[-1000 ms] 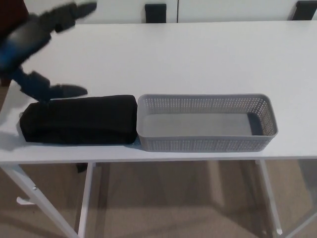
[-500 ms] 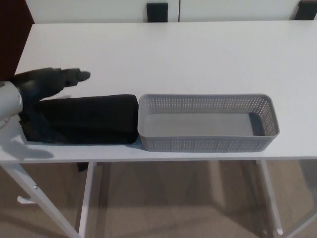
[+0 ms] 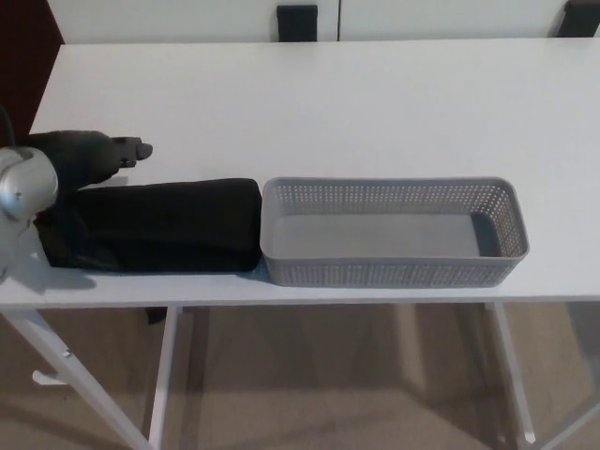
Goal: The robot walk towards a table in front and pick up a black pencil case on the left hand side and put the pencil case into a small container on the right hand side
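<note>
Black pencil case (image 3: 164,225) lies on the white desk (image 3: 328,103), right end against the grey container (image 3: 389,272); left hand (image 3: 84,157) over its left end, grasp cannot be told.

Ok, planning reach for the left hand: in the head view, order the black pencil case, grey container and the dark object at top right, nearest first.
1. black pencil case, right beside the left hand, on the table's left.
2. grey container, to the case's right, along the table's front.
3. dark object, beyond the table's far right corner.
</note>
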`<state>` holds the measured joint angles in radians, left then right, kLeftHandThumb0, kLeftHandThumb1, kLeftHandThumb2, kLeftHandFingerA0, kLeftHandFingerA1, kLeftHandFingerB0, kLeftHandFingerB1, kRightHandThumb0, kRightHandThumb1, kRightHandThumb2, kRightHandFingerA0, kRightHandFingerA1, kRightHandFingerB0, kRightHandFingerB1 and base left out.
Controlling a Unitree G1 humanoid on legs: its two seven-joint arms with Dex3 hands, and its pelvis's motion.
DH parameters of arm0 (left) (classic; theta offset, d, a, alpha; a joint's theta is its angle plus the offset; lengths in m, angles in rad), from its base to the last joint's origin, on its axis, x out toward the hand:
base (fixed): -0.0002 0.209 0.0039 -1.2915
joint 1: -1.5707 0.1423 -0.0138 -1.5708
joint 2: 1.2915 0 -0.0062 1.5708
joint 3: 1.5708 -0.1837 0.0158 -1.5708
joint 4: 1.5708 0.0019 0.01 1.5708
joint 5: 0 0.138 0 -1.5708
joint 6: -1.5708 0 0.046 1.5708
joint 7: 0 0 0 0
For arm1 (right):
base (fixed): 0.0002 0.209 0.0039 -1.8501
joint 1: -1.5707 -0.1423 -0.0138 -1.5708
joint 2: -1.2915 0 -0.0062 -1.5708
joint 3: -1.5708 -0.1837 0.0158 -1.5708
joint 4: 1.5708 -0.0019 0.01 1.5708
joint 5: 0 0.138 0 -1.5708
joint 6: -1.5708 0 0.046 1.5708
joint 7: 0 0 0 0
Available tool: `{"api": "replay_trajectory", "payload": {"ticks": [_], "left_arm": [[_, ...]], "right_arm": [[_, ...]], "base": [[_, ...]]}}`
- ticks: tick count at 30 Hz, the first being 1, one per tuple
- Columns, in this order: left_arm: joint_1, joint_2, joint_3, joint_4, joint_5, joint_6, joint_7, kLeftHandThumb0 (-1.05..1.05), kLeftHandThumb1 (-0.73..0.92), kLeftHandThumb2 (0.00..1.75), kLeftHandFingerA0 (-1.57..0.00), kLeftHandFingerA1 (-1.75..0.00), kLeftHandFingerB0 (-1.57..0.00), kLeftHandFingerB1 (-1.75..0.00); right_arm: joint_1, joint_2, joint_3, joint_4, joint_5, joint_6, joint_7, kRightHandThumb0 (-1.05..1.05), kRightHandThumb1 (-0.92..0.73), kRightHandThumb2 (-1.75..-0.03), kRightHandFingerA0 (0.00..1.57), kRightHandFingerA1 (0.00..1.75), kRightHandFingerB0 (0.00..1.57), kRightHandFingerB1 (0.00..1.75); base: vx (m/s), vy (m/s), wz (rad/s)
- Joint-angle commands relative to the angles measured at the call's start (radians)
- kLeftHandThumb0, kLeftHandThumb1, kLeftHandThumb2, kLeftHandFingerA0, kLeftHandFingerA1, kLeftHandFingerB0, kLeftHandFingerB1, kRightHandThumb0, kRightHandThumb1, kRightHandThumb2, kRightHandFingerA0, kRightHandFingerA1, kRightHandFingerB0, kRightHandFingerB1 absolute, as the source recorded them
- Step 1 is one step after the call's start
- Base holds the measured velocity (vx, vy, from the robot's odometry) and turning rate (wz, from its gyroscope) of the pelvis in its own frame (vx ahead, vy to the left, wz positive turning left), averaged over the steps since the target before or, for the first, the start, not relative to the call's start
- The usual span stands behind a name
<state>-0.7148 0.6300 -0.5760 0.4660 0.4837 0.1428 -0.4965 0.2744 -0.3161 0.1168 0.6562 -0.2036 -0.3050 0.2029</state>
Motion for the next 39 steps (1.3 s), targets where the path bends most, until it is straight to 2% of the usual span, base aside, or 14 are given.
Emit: {"api": "replay_trajectory", "payload": {"ticks": [1,3,4,9,10,18,19,21,22,23,39], "left_arm": [[-0.029,-0.018,0.009,0.039,0.069,0.013,0.008,-0.56,0.32,0.67,0.0,0.0,0.0,-0.03],[-0.038,-0.023,0.011,0.038,0.079,0.019,0.002,-0.57,0.33,0.67,0.0,0.0,0.0,-0.03],[-0.042,-0.026,0.011,0.04,0.084,0.021,0.001,-0.58,0.39,0.72,0.0,0.0,0.0,0.0],[-0.05,-0.035,0.016,0.048,0.102,0.023,-0.004,-0.56,0.38,0.71,0.0,0.0,0.0,0.0],[-0.07,-0.039,0.009,0.069,0.112,0.015,-0.009,-0.57,0.38,0.72,0.0,0.0,0.0,-0.01],[-0.083,-0.049,0.011,0.094,0.128,0.002,-0.015,-0.58,0.38,0.72,0.0,0.0,0.0,-0.01],[-0.063,-0.054,0.006,0.107,0.122,0.001,-0.028,-0.6,0.39,0.75,0.0,0.0,0.0,-0.01],[-0.051,-0.057,0.005,0.112,0.117,0.005,-0.047,-0.6,0.39,0.74,0.0,0.0,0.0,-0.02],[-0.05,-0.06,0.005,0.116,0.118,0.005,-0.048,-0.6,0.39,0.74,0.0,0.0,0.0,-0.02],[-0.051,-0.068,0.007,0.128,0.112,0.009,-0.059,-0.6,0.39,0.74,0.0,0.0,0.0,-0.02],[-0.066,-0.109,0.012,0.212,0.117,0.004,-0.076,-0.59,0.38,0.75,0.0,-0.01,0.0,-0.02]], "right_arm": [[-0.004,-0.014,-0.004,0.004,-0.003,0.003,-0.012,-0.62,-0.5,-0.8,0.35,0.5,0.15,0.42],[0.0,-0.015,-0.004,-0.009,-0.003,0.014,-0.01,-0.59,-0.5,-0.79,0.34,0.49,0.15,0.41],[-0.001,-0.015,-0.002,-0.009,-0.005,0.016,-0.011,-0.59,-0.51,-0.79,0.35,0.49,0.15,0.41],[0.001,-0.017,-0.005,-0.019,-0.001,0.026,-0.006,-0.6,-0.5,-0.79,0.35,0.48,0.15,0.41],[-0.009,-0.016,-0.009,-0.008,0.004,0.015,-0.007,-0.55,-0.61,-0.58,0.42,0.39,0.22,0.32],[-0.017,-0.016,-0.012,0.003,0.004,0.009,-0.008,-0.54,-0.61,-0.58,0.42,0.38,0.22,0.32],[-0.004,-0.017,-0.01,0.002,0.006,0.002,-0.003,-0.6,-0.5,-0.79,0.35,0.49,0.15,0.41],[0.002,-0.017,-0.008,0.002,0.003,0.005,-0.004,-0.6,-0.5,-0.79,0.35,0.49,0.15,0.41],[0.0,-0.017,-0.007,0.002,0.0,0.006,-0.008,-0.54,-0.61,-0.58,0.42,0.39,0.21,0.32],[-0.003,-0.018,-0.008,0.004,0.003,0.005,-0.003,-0.59,-0.5,-0.79,0.34,0.49,0.15,0.42],[-0.025,-0.023,-0.007,-0.002,0.006,0.002,0.012,-0.59,-0.5,-0.79,0.34,0.49,0.15,0.42]], "base": [[0.0,0.0,0.0],[0.0,0.0,0.0],[0.0,0.0,0.0],[0.0,0.0,0.0],[0.0,0.0,0.0],[0.0,0.0,0.0],[0.0,0.0,0.0],[0.0,0.0,0.0],[0.0,0.0,0.0],[0.0,0.0,0.0],[0.0,0.0,0.0]]}}
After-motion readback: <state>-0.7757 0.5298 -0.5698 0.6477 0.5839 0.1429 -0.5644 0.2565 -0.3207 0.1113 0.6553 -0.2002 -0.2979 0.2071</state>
